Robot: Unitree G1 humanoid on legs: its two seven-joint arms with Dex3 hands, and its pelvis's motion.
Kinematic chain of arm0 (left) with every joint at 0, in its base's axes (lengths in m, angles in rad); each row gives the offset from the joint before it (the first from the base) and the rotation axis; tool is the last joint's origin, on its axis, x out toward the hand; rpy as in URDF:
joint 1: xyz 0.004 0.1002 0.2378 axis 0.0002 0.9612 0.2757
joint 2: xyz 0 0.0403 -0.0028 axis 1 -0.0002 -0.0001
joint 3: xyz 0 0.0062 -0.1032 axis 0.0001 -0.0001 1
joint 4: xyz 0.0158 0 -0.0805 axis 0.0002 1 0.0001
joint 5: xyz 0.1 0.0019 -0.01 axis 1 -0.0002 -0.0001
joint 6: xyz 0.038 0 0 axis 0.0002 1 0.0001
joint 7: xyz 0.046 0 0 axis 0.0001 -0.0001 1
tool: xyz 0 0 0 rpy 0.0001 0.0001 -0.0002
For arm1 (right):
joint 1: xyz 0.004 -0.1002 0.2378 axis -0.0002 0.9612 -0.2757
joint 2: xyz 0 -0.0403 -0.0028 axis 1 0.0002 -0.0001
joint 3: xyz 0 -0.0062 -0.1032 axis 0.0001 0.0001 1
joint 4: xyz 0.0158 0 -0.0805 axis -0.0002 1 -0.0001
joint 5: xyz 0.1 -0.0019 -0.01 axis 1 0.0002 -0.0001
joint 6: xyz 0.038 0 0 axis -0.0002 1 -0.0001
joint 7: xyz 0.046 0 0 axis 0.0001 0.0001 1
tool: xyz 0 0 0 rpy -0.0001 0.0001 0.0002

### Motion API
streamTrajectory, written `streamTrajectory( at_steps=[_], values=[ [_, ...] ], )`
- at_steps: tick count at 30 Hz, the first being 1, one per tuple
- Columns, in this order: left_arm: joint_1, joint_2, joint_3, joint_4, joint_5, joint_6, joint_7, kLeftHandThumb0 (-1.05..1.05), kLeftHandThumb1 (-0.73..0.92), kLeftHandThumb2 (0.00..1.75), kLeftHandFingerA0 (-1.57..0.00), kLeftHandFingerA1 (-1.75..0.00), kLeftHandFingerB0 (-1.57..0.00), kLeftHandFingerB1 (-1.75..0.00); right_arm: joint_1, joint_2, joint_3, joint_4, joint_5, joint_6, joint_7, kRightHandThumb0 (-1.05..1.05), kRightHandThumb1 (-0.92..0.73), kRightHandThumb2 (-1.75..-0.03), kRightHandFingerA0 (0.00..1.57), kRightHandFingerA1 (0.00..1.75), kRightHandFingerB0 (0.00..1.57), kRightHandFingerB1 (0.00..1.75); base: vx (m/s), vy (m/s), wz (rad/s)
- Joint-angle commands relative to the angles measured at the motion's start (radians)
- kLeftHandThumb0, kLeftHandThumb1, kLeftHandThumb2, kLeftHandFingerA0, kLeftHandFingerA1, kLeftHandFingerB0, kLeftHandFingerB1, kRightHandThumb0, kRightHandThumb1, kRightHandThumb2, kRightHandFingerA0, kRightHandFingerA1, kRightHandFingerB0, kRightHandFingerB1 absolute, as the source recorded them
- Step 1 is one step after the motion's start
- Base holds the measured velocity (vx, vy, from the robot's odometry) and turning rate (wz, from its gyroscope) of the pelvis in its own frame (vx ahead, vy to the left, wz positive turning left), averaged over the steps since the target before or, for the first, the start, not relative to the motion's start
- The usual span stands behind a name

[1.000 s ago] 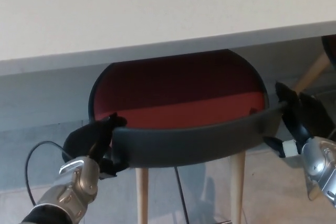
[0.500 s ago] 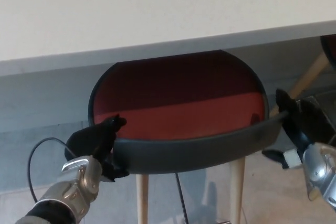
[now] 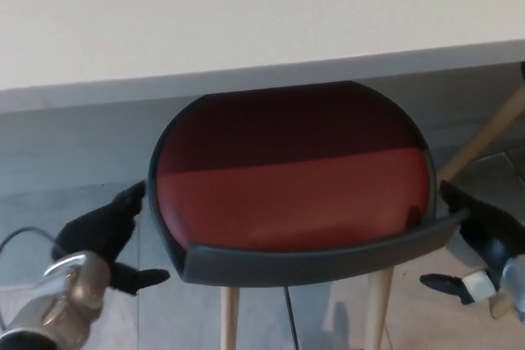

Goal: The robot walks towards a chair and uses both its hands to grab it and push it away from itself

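The chair [image 3: 291, 194] has a round red seat and a dark curved backrest [image 3: 312, 264] on the side nearest me; its far edge is tucked under a white table [image 3: 246, 14]. My left hand [image 3: 102, 239] hovers just left of the backrest's left end, fingers spread, holding nothing. My right hand [image 3: 484, 239] is at the backrest's right tip. Its upper fingers [image 3: 472, 219] rest against the tip, and the thumb [image 3: 443, 283] hangs well below the rim, so it does not clasp it.
Pale wooden chair legs [image 3: 230, 321] stand on the grey tiled floor [image 3: 74, 153]. A slanting wooden leg [image 3: 488, 137] of another piece of furniture is at the right edge. A thin black cable [image 3: 16, 239] loops by my left wrist.
My left hand has come off the backrest's left end and moved left. The right hand has sunk lower and loosened. More of the red seat shows, and the backrest sits lower in the picture.
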Motion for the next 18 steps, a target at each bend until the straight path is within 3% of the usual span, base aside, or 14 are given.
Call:
streamTrajectory(
  at_steps=[1, 2, 5, 6, 14, 18],
  values=[
    [0.038, 0.026, 0.017, -0.033, -0.016, -0.032, -0.008, -1.03, 0.56, 0.84, 0.0, -0.26, 0.0, 0.0, 0.042, -0.028, -0.032, -0.058, 0.017, -0.003, 0.069, -0.98, -0.56, -0.87, 0.0, 0.22, 0.0, 0.0, 0.0, 0.0, 0.0],
    [0.143, 0.093, 0.036, -0.096, -0.025, -0.091, 0.007, -0.78, 0.66, 0.6, 0.0, 0.0, 0.0, 0.0, 0.104, -0.098, -0.068, -0.085, 0.036, -0.043, 0.082, -0.97, -0.55, -0.86, 0.0, 0.22, 0.0, 0.0, 0.0, 0.0, 0.0],
    [0.201, 0.124, 0.051, -0.148, -0.026, -0.109, 0.005, -0.78, 0.66, 0.6, 0.0, 0.0, 0.0, 0.0, 0.14, -0.127, -0.093, -0.114, 0.039, -0.057, 0.097, -0.97, -0.55, -0.86, 0.0, 0.22, 0.0, 0.0, 0.0, 0.0, 0.0],
    [0.221, 0.139, 0.072, -0.149, -0.041, -0.115, 0.006, -1.05, 0.56, 0.83, 0.0, -0.29, 0.0, 0.0, 0.147, -0.133, -0.109, -0.111, 0.045, -0.059, 0.094, -0.97, -0.56, -0.85, 0.0, 0.2, 0.0, 0.0, 0.0, 0.0, 0.0],
    [0.261, 0.17, 0.134, -0.133, -0.061, -0.151, 0.007, -1.02, 0.56, 0.82, 0.0, -0.29, 0.0, 0.0, 0.16, -0.142, -0.17, -0.099, 0.059, -0.077, 0.098, -0.98, -0.56, -0.85, 0.0, 0.24, 0.0, 0.0, 0.0, 0.0, 0.0],
    [0.323, 0.22, 0.197, -0.188, -0.104, -0.182, -0.026, -1.05, 0.56, 0.82, 0.0, -0.29, 0.0, 0.0, 0.206, -0.209, -0.201, -0.161, 0.062, -0.054, 0.149, -1.01, -0.58, -0.9, 0.0, 0.26, 0.0, 0.0, 0.0, 0.0, 0.0]
  ],
)
